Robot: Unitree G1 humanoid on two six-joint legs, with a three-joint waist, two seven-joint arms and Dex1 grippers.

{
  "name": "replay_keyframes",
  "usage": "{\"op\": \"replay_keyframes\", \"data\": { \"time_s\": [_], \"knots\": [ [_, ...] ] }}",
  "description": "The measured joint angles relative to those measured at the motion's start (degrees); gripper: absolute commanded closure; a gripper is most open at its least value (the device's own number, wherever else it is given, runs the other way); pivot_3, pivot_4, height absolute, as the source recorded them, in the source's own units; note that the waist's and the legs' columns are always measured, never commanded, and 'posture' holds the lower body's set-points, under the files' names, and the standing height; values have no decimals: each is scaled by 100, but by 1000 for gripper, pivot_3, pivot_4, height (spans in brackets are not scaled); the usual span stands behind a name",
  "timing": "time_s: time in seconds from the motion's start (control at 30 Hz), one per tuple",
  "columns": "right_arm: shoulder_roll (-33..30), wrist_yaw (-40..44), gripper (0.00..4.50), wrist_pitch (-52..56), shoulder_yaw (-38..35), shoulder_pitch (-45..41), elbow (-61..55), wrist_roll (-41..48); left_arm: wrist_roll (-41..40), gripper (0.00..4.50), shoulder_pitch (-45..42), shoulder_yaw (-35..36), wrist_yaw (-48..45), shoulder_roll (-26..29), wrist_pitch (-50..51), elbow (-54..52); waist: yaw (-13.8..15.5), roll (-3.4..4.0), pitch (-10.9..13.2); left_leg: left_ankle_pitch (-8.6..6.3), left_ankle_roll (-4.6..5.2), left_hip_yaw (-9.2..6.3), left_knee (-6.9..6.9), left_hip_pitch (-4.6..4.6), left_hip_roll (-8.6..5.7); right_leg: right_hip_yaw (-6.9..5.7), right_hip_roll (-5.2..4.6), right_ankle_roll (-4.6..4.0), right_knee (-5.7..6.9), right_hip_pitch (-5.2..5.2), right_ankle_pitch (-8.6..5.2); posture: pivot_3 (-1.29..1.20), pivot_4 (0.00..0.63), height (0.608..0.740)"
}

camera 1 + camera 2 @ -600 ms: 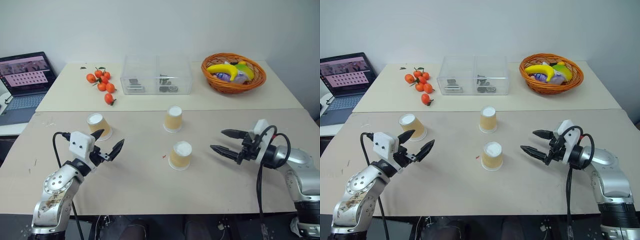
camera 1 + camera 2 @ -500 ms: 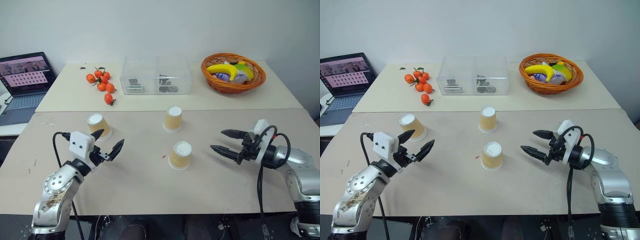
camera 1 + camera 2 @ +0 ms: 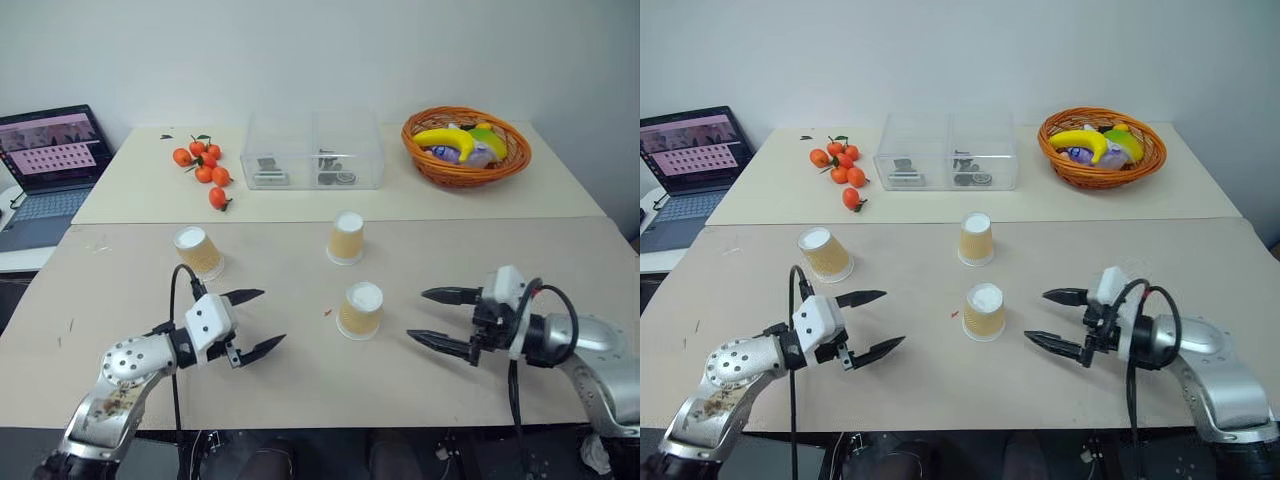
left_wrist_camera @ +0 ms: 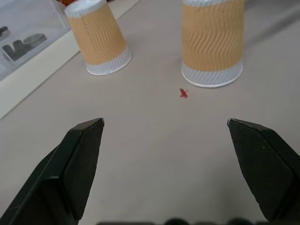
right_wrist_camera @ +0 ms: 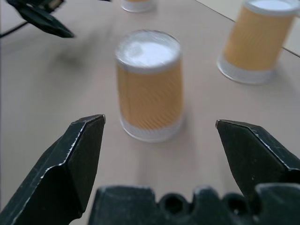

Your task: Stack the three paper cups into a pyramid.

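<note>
- While no cup has yet been lifted, all three paper cups noted standing upside down and well apart on the tabletop: near cup at centre, far cup behind it, left cup off toward the robot's left.
- Compared with half a second ago: left gripper swung inward and lowered toward the tabletop centre, away from the left cup it sat beside; right gripper dropped and edged closer to the near cup.
- Jaws on both grippers spread wide, nothing held; confirmed in the wrist views, with bare tabletop between the left pair and the near cup framed between the right pair.
- Judged meaning: approach phase only; pyramid not begun, no two cups yet side by side as a base. Right gripper judged best lined up on the near cup; left gripper faces the gap beside the near and far cups.
- Surroundings: small red mark on the tabletop just beside the near cup; tangerines, clear plastic box and wicker basket with banana on the rear tabletop; open laptop at far left.
- Obstructions: none between either gripper and the cups. Risk judged: light cups tip or slide if nudged by an open finger.
</note>
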Motion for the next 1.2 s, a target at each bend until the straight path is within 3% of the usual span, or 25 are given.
{"op": "replay_keyframes", "data": {
  "time_s": [0.4,0.83,1.1,1.2],
  "knots": [
    [386,-310,56,-29,519,-592,390,-236,-80,0,-119,-118,-99,-161,-85,116,5,-1,0,0,0,0,0,0,-3,3,0,-17,-1,-5,12,0,150,728],
    [768,14,56,-309,949,-1261,1103,-448,-897,0,265,180,42,-286,555,-603,-60,-1,1,0,0,1,-1,0,7,10,14,-37,-2,-8,24,0,150,728],
    [972,124,56,-389,1054,-1512,1372,-527,-956,0,460,366,161,-271,682,-685,-83,-1,1,-1,-2,10,0,4,19,16,26,-37,-2,-8,24,0,150,728],
    [1158,151,761,-540,1232,-1765,1757,-688,-954,0,618,400,237,-273,693,-747,-77,-1,1,-3,-5,15,0,4,34,18,39,-55,-2,-14,34,0,150,728]
  ]
}}
